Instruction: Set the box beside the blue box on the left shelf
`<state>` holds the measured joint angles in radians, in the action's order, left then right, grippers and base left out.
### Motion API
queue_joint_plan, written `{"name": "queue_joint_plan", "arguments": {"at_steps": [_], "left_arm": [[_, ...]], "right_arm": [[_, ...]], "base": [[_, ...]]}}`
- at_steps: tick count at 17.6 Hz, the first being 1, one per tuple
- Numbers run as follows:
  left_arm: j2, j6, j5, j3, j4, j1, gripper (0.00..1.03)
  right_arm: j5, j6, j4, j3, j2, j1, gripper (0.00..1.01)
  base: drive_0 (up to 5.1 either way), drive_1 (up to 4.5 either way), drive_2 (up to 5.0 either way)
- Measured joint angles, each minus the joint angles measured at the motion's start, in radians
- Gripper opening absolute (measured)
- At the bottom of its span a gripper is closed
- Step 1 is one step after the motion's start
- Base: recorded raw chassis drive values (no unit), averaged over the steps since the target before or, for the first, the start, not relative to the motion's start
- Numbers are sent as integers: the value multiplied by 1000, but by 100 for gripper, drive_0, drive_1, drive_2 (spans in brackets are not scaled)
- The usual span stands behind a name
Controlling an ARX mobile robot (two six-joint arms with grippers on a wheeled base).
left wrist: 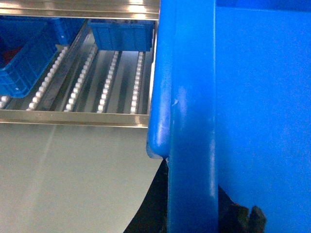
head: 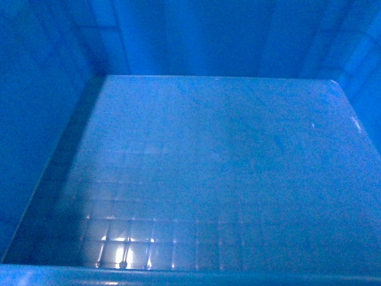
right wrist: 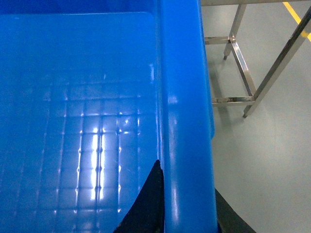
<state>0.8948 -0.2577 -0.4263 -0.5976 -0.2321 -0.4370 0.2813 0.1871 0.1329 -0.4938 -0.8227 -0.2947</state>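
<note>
- The blue crate (head: 226, 167) fills the whole head view: only its grid-embossed floor and inner walls show, with glare on the near squares.
- In the left wrist view the crate's thick rim (left wrist: 189, 121) stands up the middle of the picture, raised above the pale floor (left wrist: 63, 179) and short of the roller shelf (left wrist: 97, 87). Whether it touches the shelf's front rail cannot be told.
- On the shelf, rows of small white rollers run between grey metal rails. A blue box (left wrist: 121, 35) sits at the back of the lanes and another blue ribbed crate (left wrist: 26, 58) sits at the left.
- The right gripper (right wrist: 192, 211) straddles the crate's right rim, one dark finger (right wrist: 146, 208) inside the wall and another outside: it grasps the crate.
- Of the left gripper dark fingers show at the bottom edge on both sides of the rim; it grasps the crate's left rim.
- To the right stands a steel frame (right wrist: 248, 77) on grey floor.
</note>
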Motion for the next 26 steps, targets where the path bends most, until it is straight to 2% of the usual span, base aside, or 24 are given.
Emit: {"name": "queue_joint_plan", "arguments": {"at_steps": [26], "left_arm": [[-1, 0, 0, 0, 0, 0, 8]], "right_arm": [[0, 0, -2, 0, 1, 0, 9]], "base": [[-497, 240, 240]]}}
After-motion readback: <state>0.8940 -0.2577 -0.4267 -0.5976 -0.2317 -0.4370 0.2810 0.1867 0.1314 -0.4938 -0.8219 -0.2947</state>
